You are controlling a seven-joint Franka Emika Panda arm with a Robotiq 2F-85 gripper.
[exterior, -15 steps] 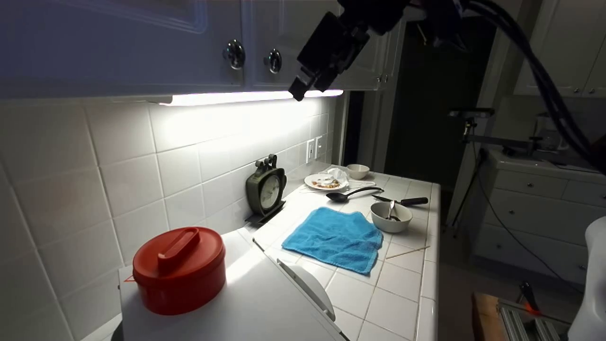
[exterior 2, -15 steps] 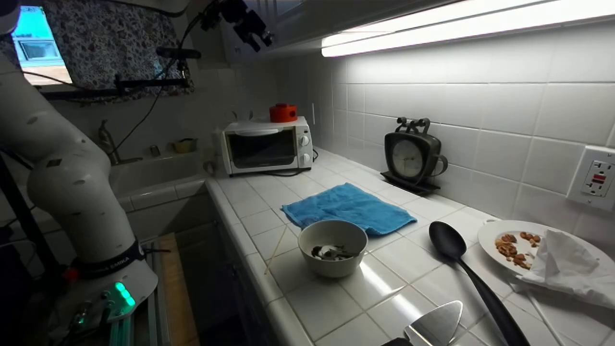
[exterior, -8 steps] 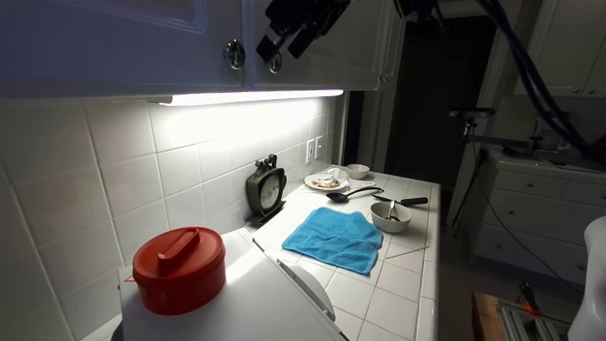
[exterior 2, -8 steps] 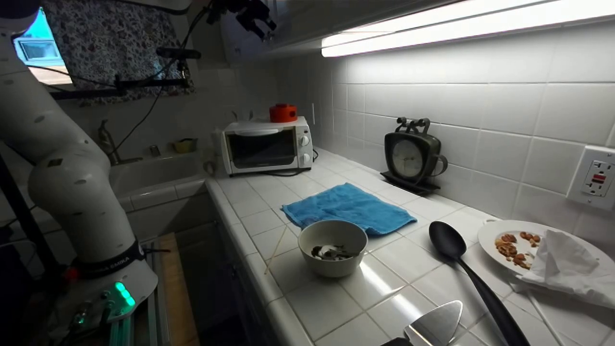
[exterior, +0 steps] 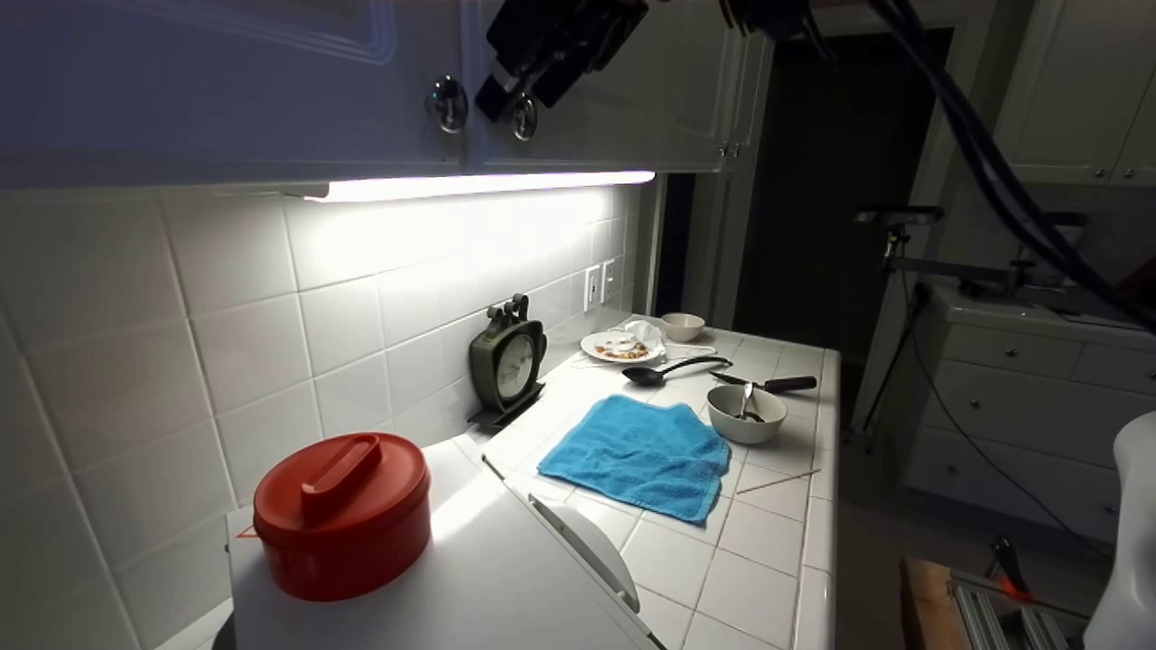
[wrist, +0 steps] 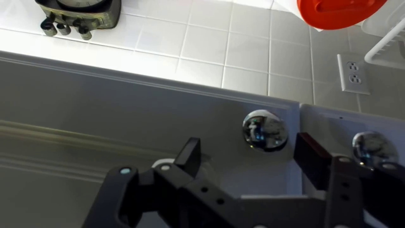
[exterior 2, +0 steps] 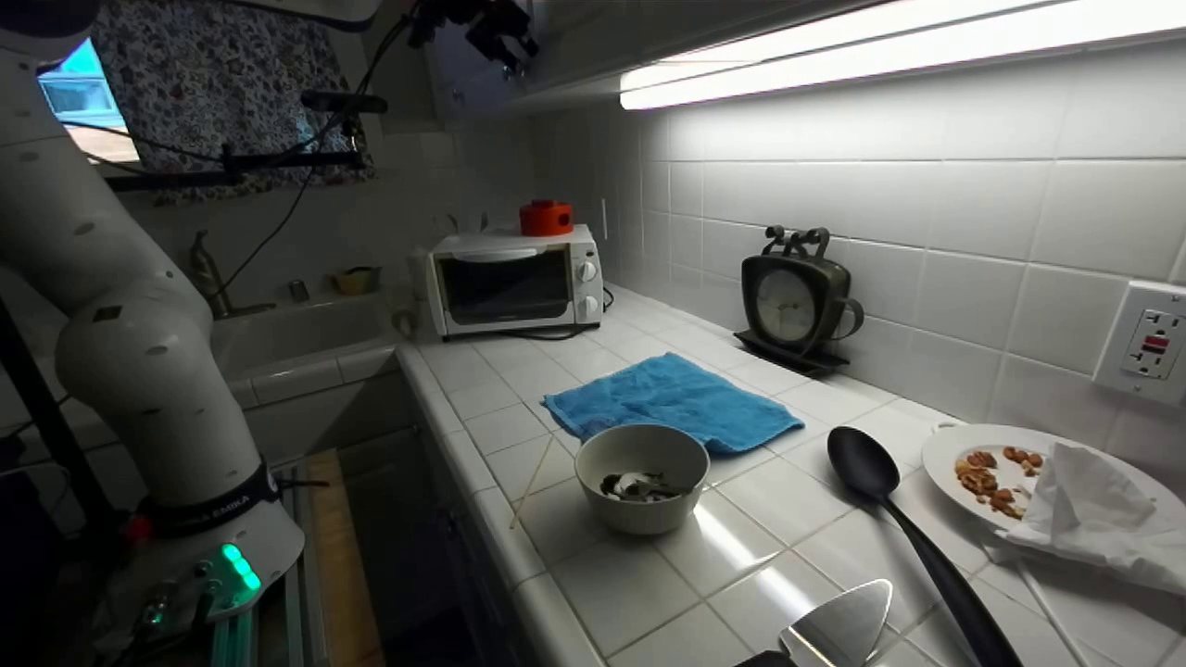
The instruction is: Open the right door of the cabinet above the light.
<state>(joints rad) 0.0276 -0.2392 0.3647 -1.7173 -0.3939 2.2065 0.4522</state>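
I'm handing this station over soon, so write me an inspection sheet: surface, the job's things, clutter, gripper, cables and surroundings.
Surface: white tiled counter, partly in bright light.
Right door: shut; round metal knob on it.
Light: on.
Clutter: blue cloth, bowl, black spoon, cake server, plate with nuts; red lidded pot on the toaster oven.
Gripper: open; in the wrist view the knob lines up with the gap between its fingers; contact cannot be told.
Cables: dark cables hanging in an exterior view; snags, nothing seen.
Surroundings: floral curtain, sink and wall outlet in an exterior view.
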